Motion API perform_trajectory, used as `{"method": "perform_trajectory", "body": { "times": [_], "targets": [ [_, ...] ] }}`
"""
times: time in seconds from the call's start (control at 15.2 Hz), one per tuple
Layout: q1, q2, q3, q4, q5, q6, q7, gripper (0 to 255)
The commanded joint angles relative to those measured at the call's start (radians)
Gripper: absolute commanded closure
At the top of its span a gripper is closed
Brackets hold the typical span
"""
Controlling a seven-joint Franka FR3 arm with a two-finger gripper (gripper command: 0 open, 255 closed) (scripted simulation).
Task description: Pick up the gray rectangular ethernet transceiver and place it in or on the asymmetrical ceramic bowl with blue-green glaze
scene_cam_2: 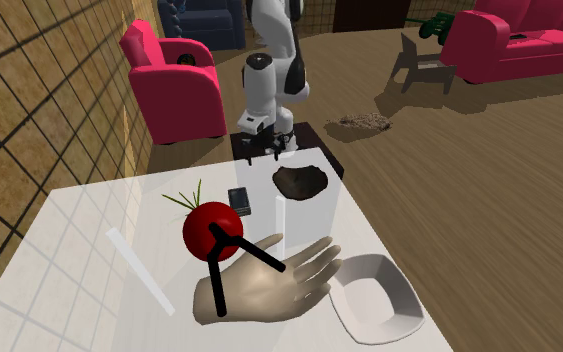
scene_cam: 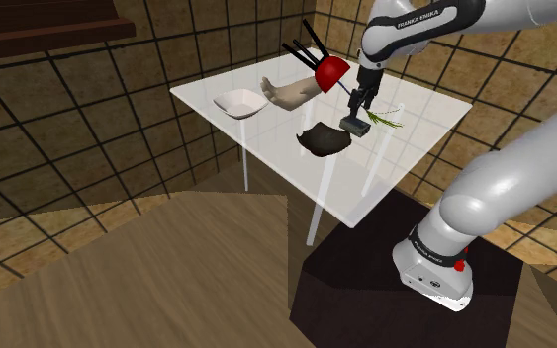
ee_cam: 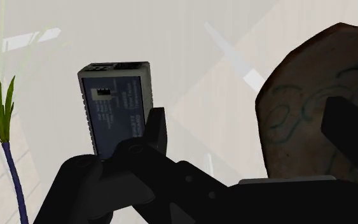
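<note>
Table (scene_cam: 434, 109): white, standing on thin legs.
On top: dark bowl (scene_cam: 324, 141), grey transceiver (scene_cam: 351, 125), green sprig (scene_cam: 385, 119), white dish (scene_cam: 240, 103) and model hand (scene_cam: 291, 94) are lying.

The gray rectangular ethernet transceiver (ee_cam: 116, 105) lies flat, dark blue label up, just outside one jaw, unclasped. The dark, uneven bowl (ee_cam: 298, 108), faintly lined blue-green, sits behind the other jaw.
</note>
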Motion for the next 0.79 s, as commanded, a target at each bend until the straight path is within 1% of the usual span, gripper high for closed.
{"method": "perform_trajectory", "body": {
  "times": [0.0, 0.2, 0.4, 0.59, 0.66, 0.73],
  "targets": [
    [-0.003, 0.075, -0.031, 0.024, 0.019, 0.056, -0.038, 0],
    [-0.008, 0.189, -0.070, 0.073, 0.067, 0.122, -0.100, 0],
    [-0.020, 0.308, -0.097, 0.134, 0.133, 0.176, -0.170, 0],
    [-0.044, 0.430, -0.109, 0.207, 0.213, 0.215, -0.244, 0],
    [-0.053, 0.461, -0.109, 0.228, 0.233, 0.223, -0.263, 0],
    [-0.055, 0.470, -0.106, 0.223, 0.239, 0.235, -0.267, 0]
  ]
}}
